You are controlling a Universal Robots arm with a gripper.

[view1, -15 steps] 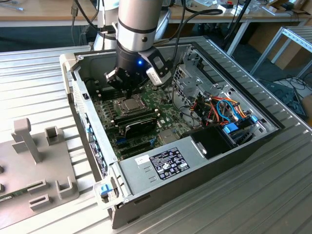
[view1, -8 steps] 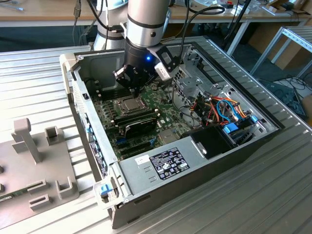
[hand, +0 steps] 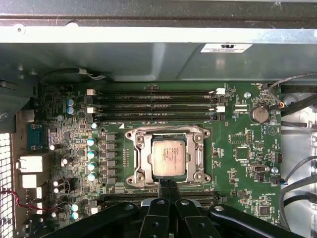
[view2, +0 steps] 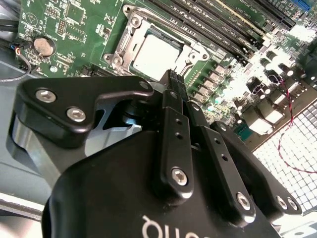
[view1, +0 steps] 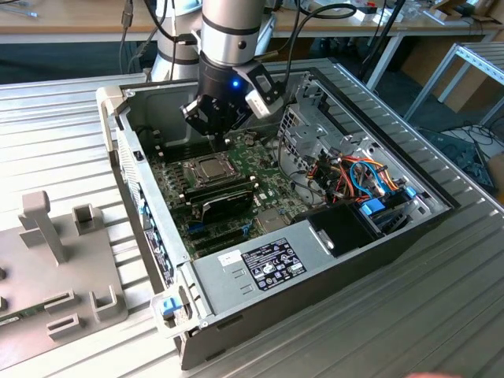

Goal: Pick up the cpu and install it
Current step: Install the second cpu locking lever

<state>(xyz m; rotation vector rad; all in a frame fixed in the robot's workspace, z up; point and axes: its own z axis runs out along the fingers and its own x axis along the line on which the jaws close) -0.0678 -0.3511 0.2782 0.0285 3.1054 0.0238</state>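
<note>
The cpu [hand: 168, 157] is a small silver-grey square lying flat inside the metal socket frame [hand: 142, 159] on the green motherboard [hand: 242, 178]. In the exterior view the cpu [view1: 211, 167] sits near the middle of the open computer case. My gripper [hand: 167, 184] hovers just beside the socket's edge with its two black fingers pressed together and nothing between them. The second wrist view has the gripper [view2: 173, 78] tips close to the cpu [view2: 156, 53], apart from it. In the exterior view my gripper [view1: 215, 139] hangs above the board, just behind the socket.
Long memory slots [hand: 153, 105] run beside the socket. A black module [view1: 224, 197] lies in front of it. The case holds a power supply [view1: 264, 264], a drive cage [view1: 315, 118] and coloured cables [view1: 366, 177]. A grey fixture [view1: 55, 260] stands at the exterior view's left.
</note>
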